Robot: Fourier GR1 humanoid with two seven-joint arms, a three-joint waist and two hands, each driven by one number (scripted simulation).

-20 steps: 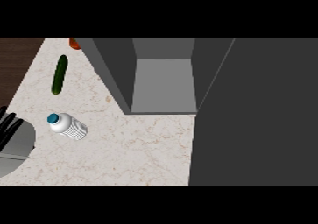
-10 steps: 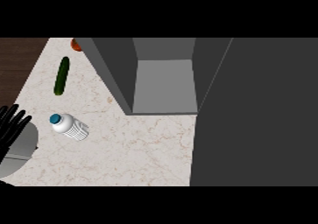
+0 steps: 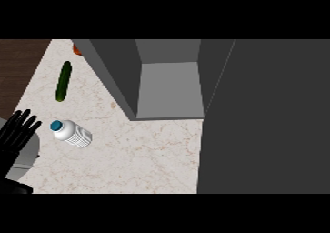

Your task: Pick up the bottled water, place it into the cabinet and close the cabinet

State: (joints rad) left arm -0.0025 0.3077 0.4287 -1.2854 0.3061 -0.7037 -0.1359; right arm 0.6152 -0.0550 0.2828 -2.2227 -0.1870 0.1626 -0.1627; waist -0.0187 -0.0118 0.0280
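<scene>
One white ribbed plastic water bottle with a blue cap stands upright on the pale marbled counter, left of the cabinet and apart from it. One grey open-fronted cabinet; nothing shows inside, dark door swung out at right. One long green cucumber farther back; one red-orange item half hidden at the cabinet's corner. One black left hand, fingers straight and spread, grasping nothing, near the bottle; it has risen and moved closer than half a second ago
</scene>
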